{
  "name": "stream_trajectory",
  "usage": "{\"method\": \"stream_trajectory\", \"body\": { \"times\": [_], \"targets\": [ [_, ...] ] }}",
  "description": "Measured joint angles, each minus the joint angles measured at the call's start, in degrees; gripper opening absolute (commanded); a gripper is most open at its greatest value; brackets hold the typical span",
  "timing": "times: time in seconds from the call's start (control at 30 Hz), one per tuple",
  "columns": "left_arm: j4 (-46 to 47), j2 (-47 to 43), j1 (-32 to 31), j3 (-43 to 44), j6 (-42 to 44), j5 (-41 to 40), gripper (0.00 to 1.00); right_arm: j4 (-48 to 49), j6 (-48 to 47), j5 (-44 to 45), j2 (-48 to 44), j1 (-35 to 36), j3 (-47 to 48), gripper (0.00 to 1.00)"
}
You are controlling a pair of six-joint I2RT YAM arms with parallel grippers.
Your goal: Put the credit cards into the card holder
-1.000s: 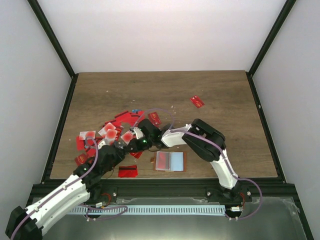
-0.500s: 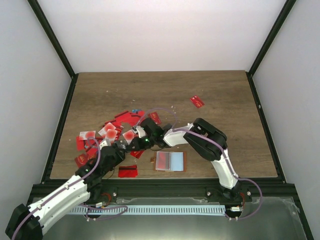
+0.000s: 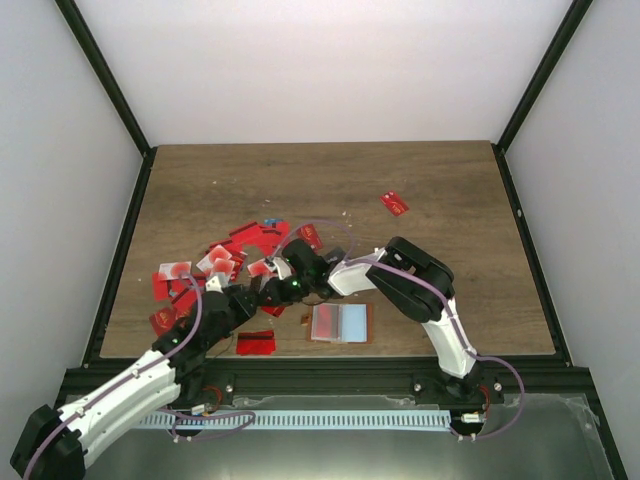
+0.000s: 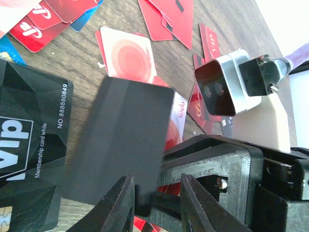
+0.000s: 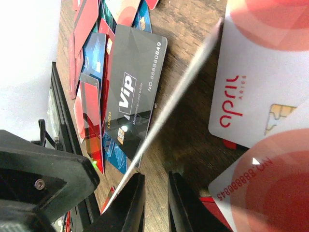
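Observation:
The credit cards lie in a mostly red pile [image 3: 215,262] left of centre. The card holder [image 3: 340,322] lies open near the front edge, pink and blue panels up. Both grippers meet at the pile's near right side. One card [image 4: 120,140] stands tilted up off the wood, dark from the left wrist and a pale edge [image 5: 178,92] from the right wrist. It leans along the outside of one finger of my right gripper [image 5: 155,180], whose jaws have a narrow gap with bare wood between. My left gripper [image 4: 157,186] is open around that card's lower corner and the right finger.
A black VIP card [image 5: 135,92] lies flat beside the tilted card, with white red-blotched cards [image 5: 260,82] on its other side. A single red card [image 3: 255,343] lies near the front edge and another [image 3: 394,203] far right. Black frame rails border the table.
My left gripper has pushed a little further toward the right gripper and its jaws have narrowed around the tilted card's corner. The right gripper has barely moved.

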Motion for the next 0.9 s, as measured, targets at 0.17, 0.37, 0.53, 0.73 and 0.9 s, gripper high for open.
{"method": "stream_trajectory", "body": {
  "times": [0.17, 0.37, 0.53, 0.73, 0.9],
  "targets": [
    [-0.07, 1.42, 0.0, 0.0, 0.39, -0.04, 0.28, 0.68, 0.39, -0.39, 0.0, -0.15, -0.48, 0.16],
    [-1.25, 3.21, 0.0, 0.0, 1.68, -0.7, 0.3, 0.74, 0.44, -0.61, 0.0, -0.5, -0.57, 0.16],
    [-4.31, 1.81, 0.0, 0.76, 2.71, -2.91, 0.43, 1.22, 0.81, -0.61, -0.13, -0.72, -0.98, 0.16],
    [-12.13, 3.32, 2.05, 7.5, 2.27, -9.77, 0.6, 0.94, 1.2, 0.35, -1.57, -0.76, -2.49, 0.16],
    [-15.63, 8.15, 5.33, 10.1, 1.31, -9.49, 0.67, -2.82, 0.28, 2.89, -2.62, -0.94, -1.51, 0.19]
  ]
}}
